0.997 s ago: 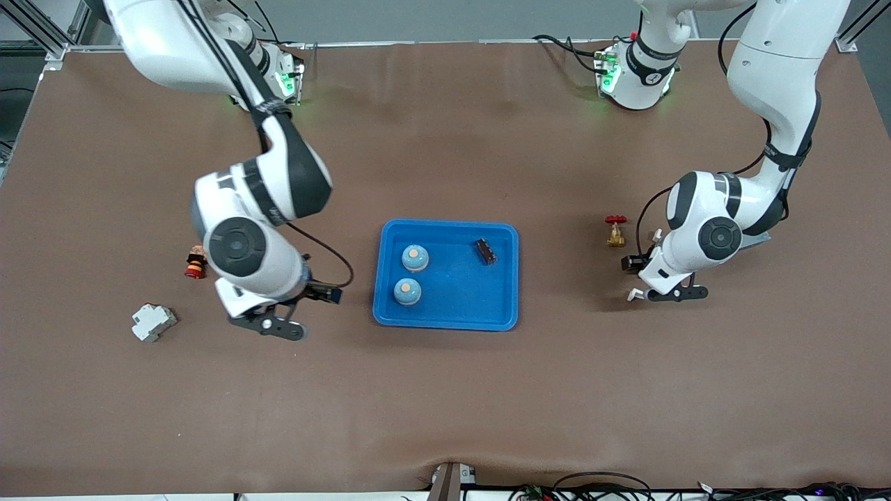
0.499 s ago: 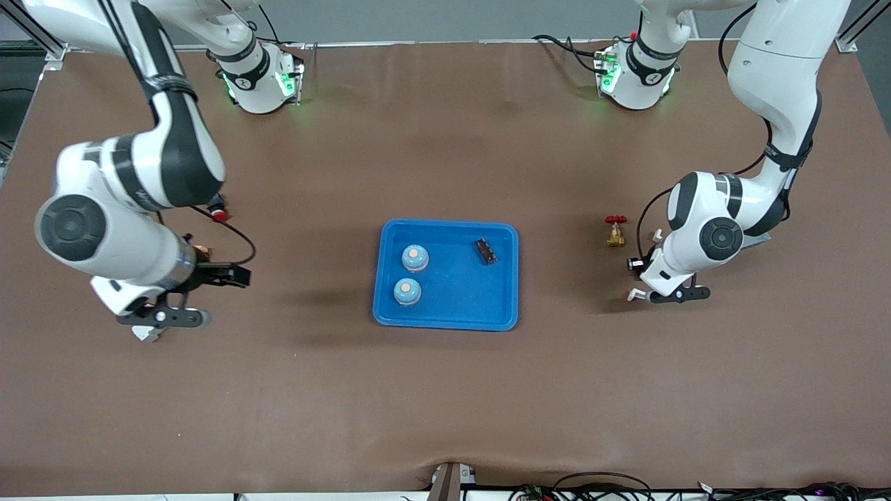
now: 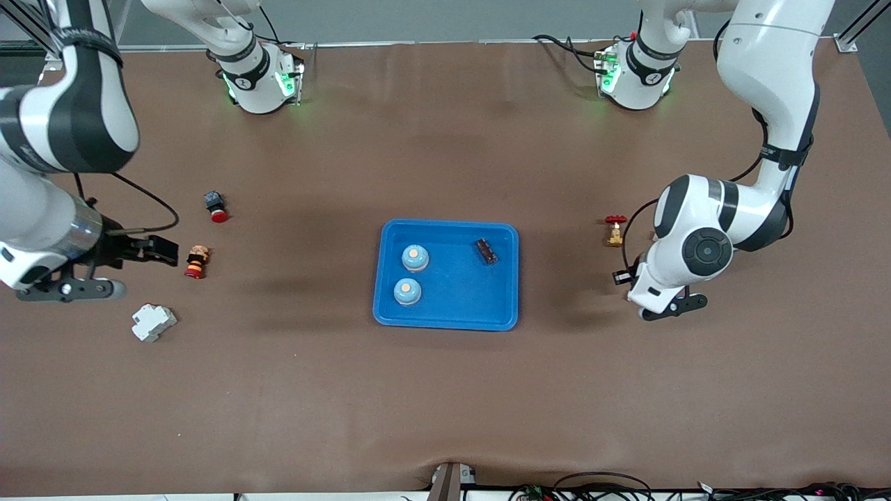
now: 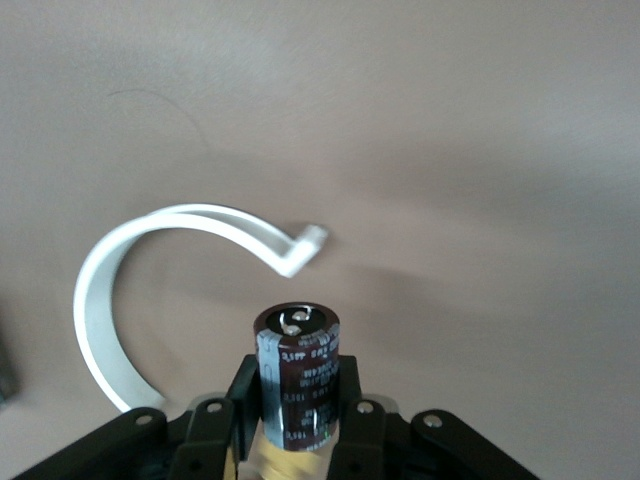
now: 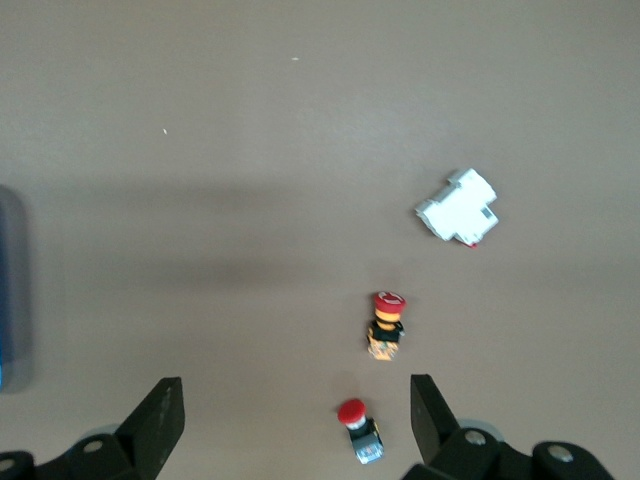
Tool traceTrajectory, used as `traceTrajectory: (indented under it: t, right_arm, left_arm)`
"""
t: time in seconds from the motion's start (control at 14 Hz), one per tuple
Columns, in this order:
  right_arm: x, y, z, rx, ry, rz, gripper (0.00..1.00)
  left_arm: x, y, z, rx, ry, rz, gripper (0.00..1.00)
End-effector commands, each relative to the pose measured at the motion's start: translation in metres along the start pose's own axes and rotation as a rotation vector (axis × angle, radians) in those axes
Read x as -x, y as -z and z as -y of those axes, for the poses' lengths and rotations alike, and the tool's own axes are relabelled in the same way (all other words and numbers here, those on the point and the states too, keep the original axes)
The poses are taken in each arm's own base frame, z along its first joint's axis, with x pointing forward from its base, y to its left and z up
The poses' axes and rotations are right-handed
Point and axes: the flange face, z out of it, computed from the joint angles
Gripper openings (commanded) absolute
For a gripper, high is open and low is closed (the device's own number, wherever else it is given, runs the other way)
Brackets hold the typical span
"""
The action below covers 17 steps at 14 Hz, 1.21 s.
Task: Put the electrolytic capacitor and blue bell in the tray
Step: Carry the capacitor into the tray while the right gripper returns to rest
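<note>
The blue tray (image 3: 501,306) lies mid-table. Two blue bells (image 3: 415,257) (image 3: 407,291) and a dark electrolytic capacitor (image 3: 486,251) rest in it. A second electrolytic capacitor (image 4: 297,360), dark brown with a black top, stands upright between the fingers of my left gripper (image 4: 297,385), which is shut on it. That left gripper (image 3: 658,300) hangs over the table mat toward the left arm's end, beside the tray; its hand hides the capacitor in the front view. My right gripper (image 3: 62,287) (image 5: 295,420) stands open and holds nothing, at the right arm's end.
A brass valve with a red handle (image 3: 615,232) stands by the left gripper. A white curved strip (image 4: 130,290) lies on the mat under it. Near the right gripper are a red push button (image 3: 216,207), a red-and-yellow button (image 3: 196,262) and a white breaker (image 3: 153,322).
The right arm swung from beside the tray out to its own end of the table. The left gripper closed on the capacitor and shifted slightly.
</note>
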Motion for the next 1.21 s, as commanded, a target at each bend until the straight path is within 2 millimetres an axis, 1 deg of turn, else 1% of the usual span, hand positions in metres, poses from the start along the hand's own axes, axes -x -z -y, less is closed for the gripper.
traceTrajectory:
  t: [0.0, 0.07, 0.14, 0.28, 0.43, 0.57, 0.64, 0.78, 0.93, 1.14]
  right_arm:
    - [0.025, 0.022, -0.01, -0.002, 0.01, -0.003, 1.0]
    - [0.03, 0.031, -0.016, -0.001, -0.001, -0.012, 1.0]
    - [0.035, 0.04, -0.021, 0.001, -0.01, -0.017, 1.0]
    - [0.044, 0.055, -0.027, 0.004, -0.019, -0.037, 1.0]
    - [0.047, 0.064, -0.036, 0.003, -0.037, -0.054, 1.0]
    - [0.052, 0.072, -0.043, 0.0, -0.058, -0.069, 1.0]
    - [0.053, 0.073, -0.045, -0.011, -0.072, -0.069, 1.0]
    - [0.056, 0.071, -0.054, -0.087, -0.105, -0.061, 1.0]
    - [0.057, 0.071, -0.055, -0.103, -0.112, -0.059, 1.0]
    - [0.062, 0.079, -0.052, -0.102, -0.128, -0.066, 1.0]
  left_arm:
    - [0.002, 0.027, -0.046, 0.045, 0.093, 0.012, 0.0]
    - [0.003, 0.03, -0.055, 0.057, 0.136, 0.009, 0.0]
    - [0.008, 0.036, -0.07, 0.071, 0.163, 0.004, 0.0]
    - [0.016, 0.044, -0.093, 0.102, 0.205, 0.006, 0.0]
    - [0.025, 0.049, -0.116, 0.121, 0.244, 0.007, 0.0]
    - [0.032, 0.049, -0.14, 0.137, 0.288, 0.012, 0.0]
    - [0.036, 0.049, -0.155, 0.143, 0.308, 0.009, 0.0]
    - [0.047, 0.045, -0.184, 0.155, 0.342, 0.002, 0.0]
    - [0.058, 0.04, -0.201, 0.163, 0.344, -0.003, 0.0]
    - [0.07, 0.03, -0.221, 0.187, 0.36, -0.02, 0.0]
